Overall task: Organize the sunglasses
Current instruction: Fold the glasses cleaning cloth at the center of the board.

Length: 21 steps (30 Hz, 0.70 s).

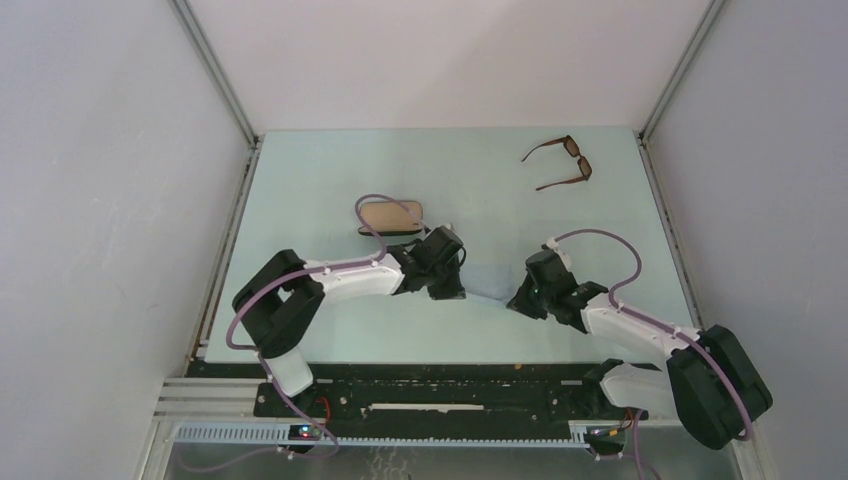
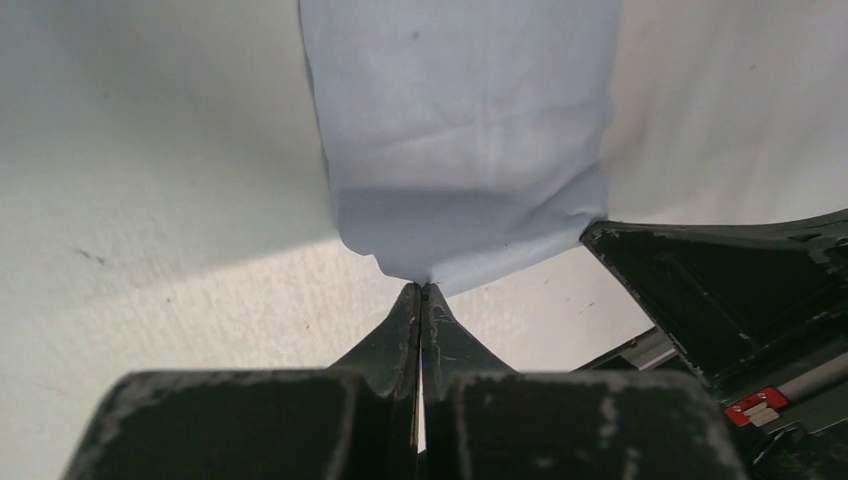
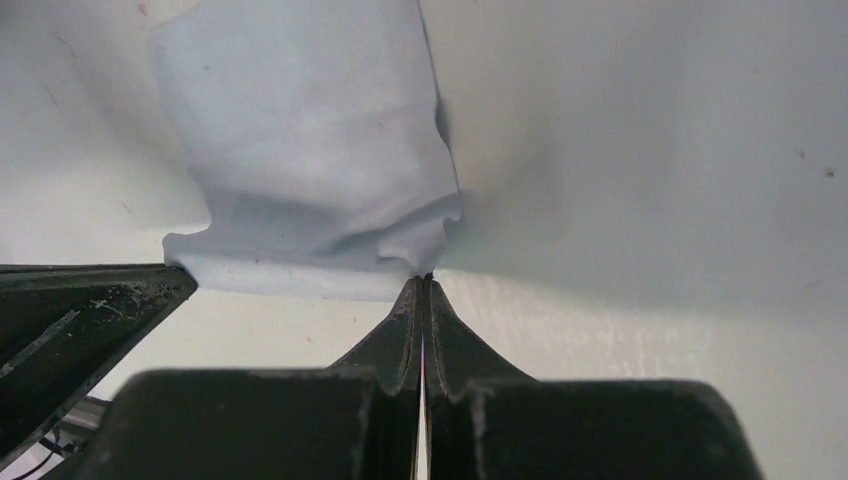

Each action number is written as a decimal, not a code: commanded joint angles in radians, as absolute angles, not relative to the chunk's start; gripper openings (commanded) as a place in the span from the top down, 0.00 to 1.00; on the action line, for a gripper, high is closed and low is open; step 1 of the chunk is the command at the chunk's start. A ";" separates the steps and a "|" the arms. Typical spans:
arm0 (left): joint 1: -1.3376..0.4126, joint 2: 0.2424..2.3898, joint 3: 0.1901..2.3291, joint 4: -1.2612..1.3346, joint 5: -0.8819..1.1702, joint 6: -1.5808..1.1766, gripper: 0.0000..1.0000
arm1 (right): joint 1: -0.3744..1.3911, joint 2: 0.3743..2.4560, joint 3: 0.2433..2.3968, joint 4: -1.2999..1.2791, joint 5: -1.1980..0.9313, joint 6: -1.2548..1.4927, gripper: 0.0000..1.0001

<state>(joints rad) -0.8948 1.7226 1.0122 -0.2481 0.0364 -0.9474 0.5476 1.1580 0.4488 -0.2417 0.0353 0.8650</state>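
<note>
A pale blue cloth (image 2: 460,130) was pinched at its edge by the left gripper (image 2: 421,292) and the right gripper (image 3: 424,282), both clamped tight on the fabric. The sunglasses (image 1: 565,163) lay unfolded at the far right of the table (image 1: 330,200), well apart from it. The cloth was best lifted evenly, so that neither pinch was lost.

sunglasses (image 1: 578,165) brown | cloth (image 2: 460,130) pale blue | case (image 1: 390,215) black, tan lining

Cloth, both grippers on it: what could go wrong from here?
1. The left gripper and right gripper pinch the cloth only at its edge, by their tips; pulling apart could slip it free.
2. The case lies close beside the left gripper; a swing might knock it.
</note>
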 commanded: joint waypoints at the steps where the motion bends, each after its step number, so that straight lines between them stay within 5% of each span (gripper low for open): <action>1: -0.873 1.724 1.092 -0.272 0.003 -0.899 1.00 | 0.528 1.181 0.515 -0.226 0.030 0.815 1.00; 21: -0.805 1.819 1.176 -0.305 0.037 -0.858 1.00 | 0.464 1.316 0.652 -0.202 -0.034 0.770 1.00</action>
